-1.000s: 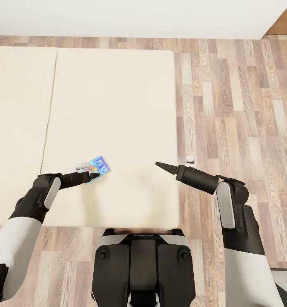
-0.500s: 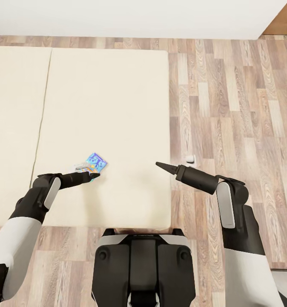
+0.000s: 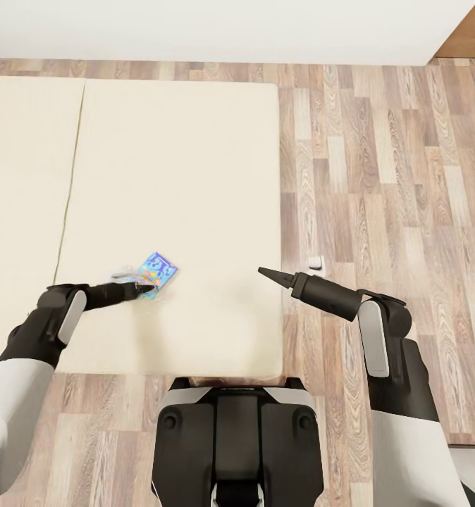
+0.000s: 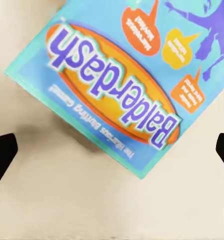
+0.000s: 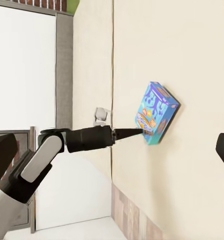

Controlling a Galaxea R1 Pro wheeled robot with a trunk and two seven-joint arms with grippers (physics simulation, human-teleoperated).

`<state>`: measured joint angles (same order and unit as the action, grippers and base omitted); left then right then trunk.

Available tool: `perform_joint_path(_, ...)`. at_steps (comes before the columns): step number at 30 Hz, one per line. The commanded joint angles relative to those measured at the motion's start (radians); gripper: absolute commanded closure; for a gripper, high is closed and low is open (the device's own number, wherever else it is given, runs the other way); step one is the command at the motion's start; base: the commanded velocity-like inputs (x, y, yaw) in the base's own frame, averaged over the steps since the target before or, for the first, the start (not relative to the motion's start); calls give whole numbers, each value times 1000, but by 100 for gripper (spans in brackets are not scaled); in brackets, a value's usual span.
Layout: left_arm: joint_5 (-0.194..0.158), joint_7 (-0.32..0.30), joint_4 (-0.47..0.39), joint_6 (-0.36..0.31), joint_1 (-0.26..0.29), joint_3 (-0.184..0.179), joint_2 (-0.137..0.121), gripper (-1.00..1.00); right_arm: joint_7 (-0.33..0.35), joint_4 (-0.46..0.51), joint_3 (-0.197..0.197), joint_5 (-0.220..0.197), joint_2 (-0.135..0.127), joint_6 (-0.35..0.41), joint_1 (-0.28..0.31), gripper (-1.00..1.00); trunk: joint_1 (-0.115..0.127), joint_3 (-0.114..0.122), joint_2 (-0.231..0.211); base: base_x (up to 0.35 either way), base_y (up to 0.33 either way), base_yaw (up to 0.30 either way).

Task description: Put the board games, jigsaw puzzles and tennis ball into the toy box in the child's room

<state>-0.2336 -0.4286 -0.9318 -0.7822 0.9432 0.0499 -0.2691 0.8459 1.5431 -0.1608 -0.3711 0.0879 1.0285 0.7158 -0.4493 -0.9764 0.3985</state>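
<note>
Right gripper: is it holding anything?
No, the right gripper hangs bare over the bed, apart from the blue board game.

Blue board game [image 3: 156, 270] lying flat on the cream bed [image 3: 195, 162], near its front edge, turned at an angle to the bed's sides. Thin box with teal border, orange oval bearing purple "Balderdash" lettering [image 4: 112, 92], speech bubbles in orange and yellow, purple cartoon figure [image 5: 155, 112].
</note>
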Motion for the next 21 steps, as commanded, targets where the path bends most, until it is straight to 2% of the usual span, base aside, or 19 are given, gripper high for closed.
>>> perform_joint_path(1,-2,-3,-15,-26,0,3,-18,-100,7,0,-2,6,1,4,1,-100,-1,-1,1,0,0,0)
perform_joint_path(4,-1,-3,-77,-95,0,11,-67,-100,7,0,-2,6,1,4,1,-100,-1,-1,1,0,0,0)
perform_joint_path(6,0,-1,-111,-140,1,14,-84,-100,6,0,-2,6,1,4,1,-100,-1,-1,1,0,0,0)
perform_joint_path(8,1,0,-125,-166,11,15,-89,-100,6,0,-1,7,1,4,1,-100,-1,-1,1,0,0,0)
perform_joint_path(11,3,1,-133,-191,57,15,-93,-100,6,0,-1,7,1,3,1,-100,-1,-1,1,0,0,0)
perform_joint_path(21,3,42,-102,-203,130,14,-84,-100,4,1,-1,10,1,5,1,-100,-1,-1,1,0,0,0)
